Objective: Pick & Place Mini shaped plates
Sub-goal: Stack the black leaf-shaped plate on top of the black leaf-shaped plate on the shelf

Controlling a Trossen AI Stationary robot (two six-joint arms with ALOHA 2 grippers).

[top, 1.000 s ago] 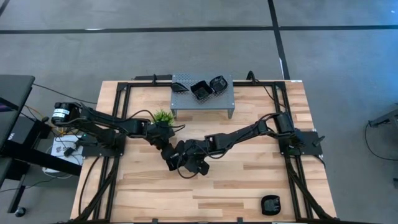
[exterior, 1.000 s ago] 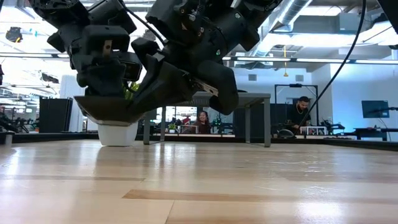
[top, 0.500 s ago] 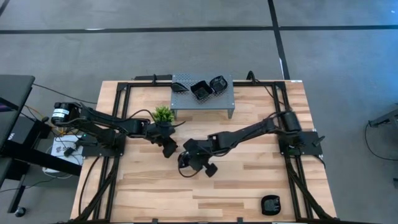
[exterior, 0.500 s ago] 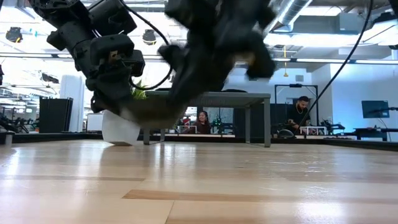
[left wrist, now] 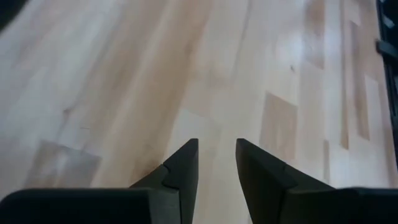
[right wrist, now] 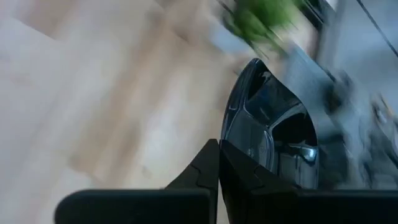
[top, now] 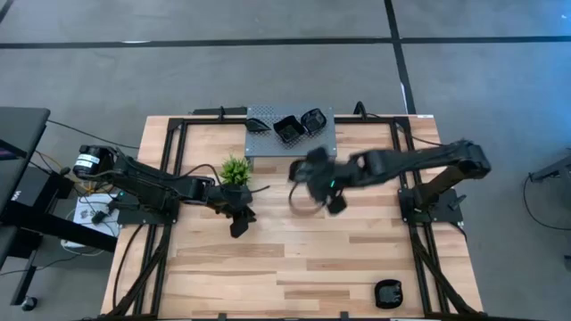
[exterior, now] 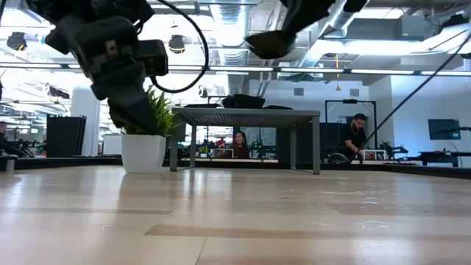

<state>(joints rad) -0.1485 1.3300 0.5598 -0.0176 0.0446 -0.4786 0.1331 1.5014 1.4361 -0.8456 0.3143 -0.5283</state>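
Plates [top: 287,126] sit three on the stand [top: 326,143] at upper centre; your right claw [right wrist: 219,163] pinches another [right wrist: 273,134], left claw [left wrist: 216,163] narrowly parted, one [top: 388,292] waits lower right.

surface: wooden table [top: 357,259] | sitting on it: grey perforated stand [top: 290,150] at the far edge | potted plant [top: 235,168] just left of stand | lone black dish [top: 388,292] well apart, near-right of stand
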